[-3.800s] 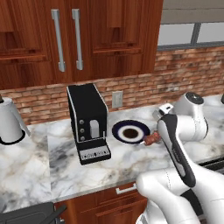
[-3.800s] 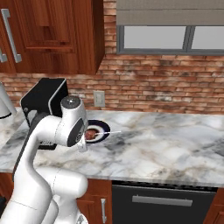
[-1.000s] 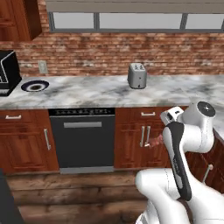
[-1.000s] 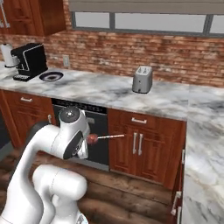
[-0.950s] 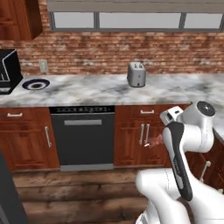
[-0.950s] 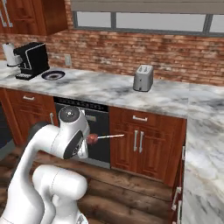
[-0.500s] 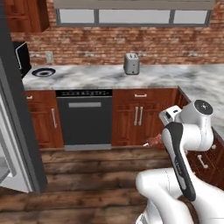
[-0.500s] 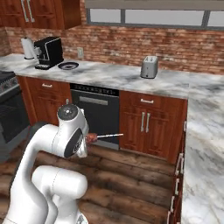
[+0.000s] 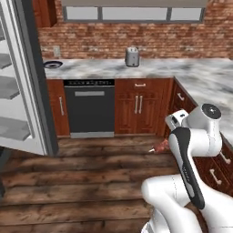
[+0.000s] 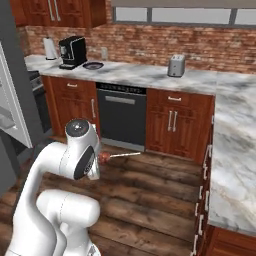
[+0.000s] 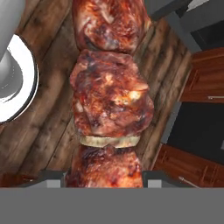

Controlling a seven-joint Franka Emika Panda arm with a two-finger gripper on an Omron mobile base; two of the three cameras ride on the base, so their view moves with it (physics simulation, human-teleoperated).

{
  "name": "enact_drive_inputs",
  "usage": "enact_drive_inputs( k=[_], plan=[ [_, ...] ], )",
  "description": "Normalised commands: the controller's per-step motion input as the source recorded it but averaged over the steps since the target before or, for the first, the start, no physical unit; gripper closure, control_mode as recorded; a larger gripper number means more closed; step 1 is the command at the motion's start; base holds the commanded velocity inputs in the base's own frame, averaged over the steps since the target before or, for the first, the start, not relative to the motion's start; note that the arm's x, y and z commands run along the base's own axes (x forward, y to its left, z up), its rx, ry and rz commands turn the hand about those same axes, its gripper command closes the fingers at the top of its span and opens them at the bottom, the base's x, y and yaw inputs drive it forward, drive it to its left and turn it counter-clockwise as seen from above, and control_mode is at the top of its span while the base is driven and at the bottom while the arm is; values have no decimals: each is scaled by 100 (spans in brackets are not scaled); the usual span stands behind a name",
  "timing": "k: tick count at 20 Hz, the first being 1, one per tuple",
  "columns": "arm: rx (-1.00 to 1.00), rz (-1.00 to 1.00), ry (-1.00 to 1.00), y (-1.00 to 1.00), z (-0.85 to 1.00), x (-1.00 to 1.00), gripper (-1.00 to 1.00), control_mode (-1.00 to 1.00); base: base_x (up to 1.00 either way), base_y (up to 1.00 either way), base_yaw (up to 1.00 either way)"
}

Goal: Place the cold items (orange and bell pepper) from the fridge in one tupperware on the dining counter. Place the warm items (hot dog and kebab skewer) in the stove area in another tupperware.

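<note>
The kebab skewer [image 11: 109, 100], several browned meat chunks with a pale slice between them, runs up the middle of the hand view. My gripper [image 11: 105, 176] is shut on its lower end, one dark fingertip on each side. In the left base view the kebab skewer [image 9: 159, 146] pokes out to the left of my forearm, above the wooden floor. In the right base view the kebab skewer [image 10: 105, 158] sticks out to the right of the wrist, its thin stick pointing at the cabinets. The orange, bell pepper, hot dog and tupperware are out of view.
An open fridge [image 9: 27, 86] with shelves stands close on the left. A marble counter [image 9: 159, 68] along the brick wall carries a toaster [image 9: 132, 57], a dark plate [image 10: 93, 65] and a coffee machine [image 10: 72, 51]. Another counter run [image 10: 235, 145] lies on the right, above wooden drawers [image 9: 88, 108].
The whole picture has shifted: the base has backed away from the counter and turned, so the fridge now fills the left. The gripper still holds the kebab skewer.
</note>
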Motion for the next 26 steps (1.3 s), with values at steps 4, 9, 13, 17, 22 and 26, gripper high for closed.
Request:
enact_drive_inputs(
  k=[4,9,13,17,22,26],
  plan=[
    [0,0,0,0,0,0,100,100,-100,-12,-1],
    [0,0,0,0,0,0,100,100,-52,-82,-3],
    [0,0,0,0,0,0,100,100,-43,-100,0],
    [0,0,0,0,0,0,100,100,-97,-98,-4],
    [0,0,0,0,0,0,100,100,-40,-100,-9],
    [0,0,0,0,0,0,100,100,0,-100,-4]
  ],
)
